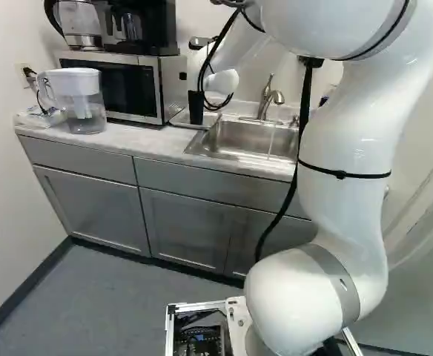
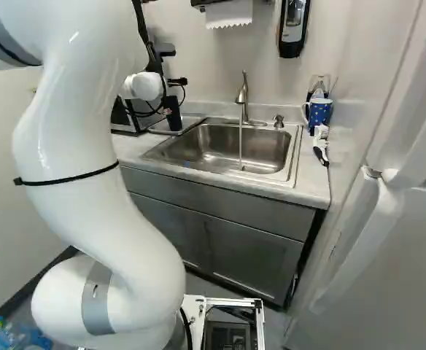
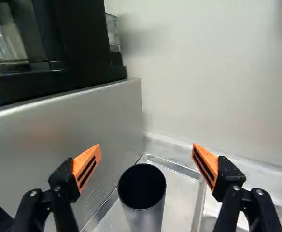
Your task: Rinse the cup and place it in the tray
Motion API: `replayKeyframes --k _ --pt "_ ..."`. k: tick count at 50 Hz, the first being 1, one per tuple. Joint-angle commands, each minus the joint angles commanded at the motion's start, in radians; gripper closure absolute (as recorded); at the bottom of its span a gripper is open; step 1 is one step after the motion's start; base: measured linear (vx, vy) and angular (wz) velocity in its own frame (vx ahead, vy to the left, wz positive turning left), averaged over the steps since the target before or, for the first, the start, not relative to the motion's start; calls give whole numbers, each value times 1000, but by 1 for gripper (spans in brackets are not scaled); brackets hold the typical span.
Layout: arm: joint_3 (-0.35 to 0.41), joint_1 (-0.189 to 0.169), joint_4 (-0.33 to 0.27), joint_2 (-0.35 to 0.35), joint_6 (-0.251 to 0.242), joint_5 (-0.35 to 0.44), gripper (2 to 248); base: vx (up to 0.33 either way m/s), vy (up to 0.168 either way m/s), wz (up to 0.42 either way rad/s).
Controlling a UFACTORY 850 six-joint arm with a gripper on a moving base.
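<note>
No legible text, label, brand, number or sign, at least from these angles.

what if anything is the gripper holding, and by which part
Nothing: the gripper is open, with the cup between its fingers but touching neither.
</note>
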Motion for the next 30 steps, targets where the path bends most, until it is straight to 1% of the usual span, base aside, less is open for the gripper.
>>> replayKeyframes --k 14,30 --pt "-3 -32 0 24 0 -68 3 0 0 0" --pt "4 -72 0 59 0 -122 3 0 0 0"
